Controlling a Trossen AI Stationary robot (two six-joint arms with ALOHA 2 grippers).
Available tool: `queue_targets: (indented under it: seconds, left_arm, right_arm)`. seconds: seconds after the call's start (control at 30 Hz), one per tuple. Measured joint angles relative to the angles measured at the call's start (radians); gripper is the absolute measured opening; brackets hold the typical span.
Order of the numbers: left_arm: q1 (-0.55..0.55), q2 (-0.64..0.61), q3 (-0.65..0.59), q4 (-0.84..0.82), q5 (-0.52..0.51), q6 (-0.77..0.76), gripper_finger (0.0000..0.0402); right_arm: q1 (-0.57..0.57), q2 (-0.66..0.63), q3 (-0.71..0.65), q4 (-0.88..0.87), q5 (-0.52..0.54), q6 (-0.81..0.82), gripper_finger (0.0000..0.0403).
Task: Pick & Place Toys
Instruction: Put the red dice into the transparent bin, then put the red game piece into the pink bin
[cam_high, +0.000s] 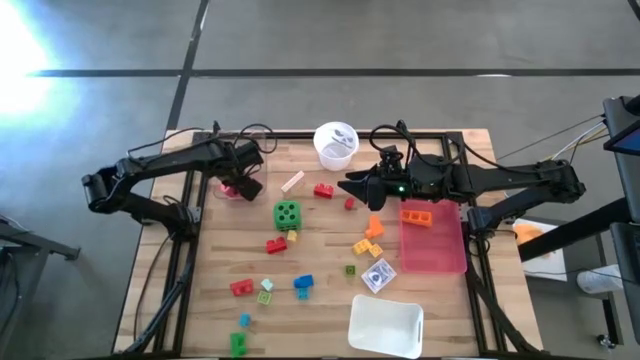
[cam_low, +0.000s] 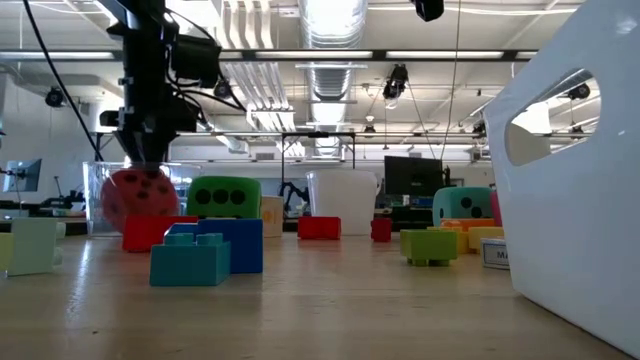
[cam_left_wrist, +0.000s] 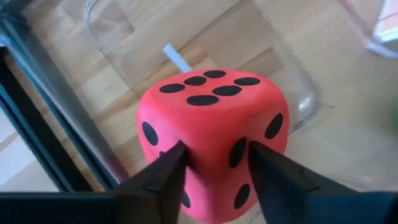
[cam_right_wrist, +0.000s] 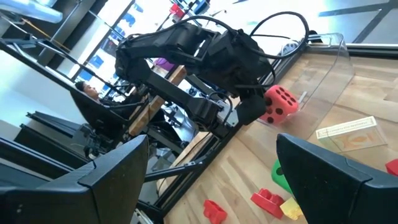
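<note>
Left hand is gripping the red die, its two dark fingers pressing on the die's near face, over a clear plastic container at the far left of the desk. Right hand is hanging above the middle of the desk, just left of the pink tray, with its fingers spread wide and holding nothing (the wrist view is showing a broad gap between them). An orange brick is lying in the pink tray's far end. Near the middle, the green die is sitting on the wood, with red bricks and yellow ones scattered around it. Blue bricks and green ones are lying toward the near left. A white cup is standing at the far edge, and a white bin is resting at the near edge. In the low view a teal die is showing at the right.
</note>
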Motion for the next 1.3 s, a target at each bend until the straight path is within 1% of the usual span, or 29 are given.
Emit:
queue_targets:
  seconds: [0.23, 0.37, 0.47, 0.6, 0.87, 1.3]
  left_arm:
    - [0.001, 0.0, 0.0, 0.01, 0.033, -0.009, 0.027]
    - [0.0, 0.0, 0.001, 0.013, 0.04, -0.021, 0.0303]
    - [0.0, 0.0, 0.001, 0.015, 0.049, -0.026, 0.0318]
    - [0.0, -0.004, 0.007, 0.01, 0.072, -0.029, 0.0325]
    - [0.0, -0.003, 0.089, -0.008, 0.14, -0.033, 0.0326]
    - [0.0, -0.003, 0.089, -0.014, 0.15, -0.032, 0.0326]
  right_arm:
    - [-0.001, 0.0, 0.0, 0.0, 0.0, -0.004, 0.0343]
    - [-0.001, 0.0, 0.0, 0.0, 0.0, -0.004, 0.0343]
    - [-0.001, 0.0, 0.0, 0.0, 0.0, -0.004, 0.0343]
    - [-0.001, 0.0, 0.0, 0.0, 0.0, -0.004, 0.0343]
    - [0.0, 0.0, 0.0, 0.0, 0.0, -0.001, 0.0343]
    - [0.0, 0.0, 0.0, 0.001, 0.0, -0.001, 0.0343]
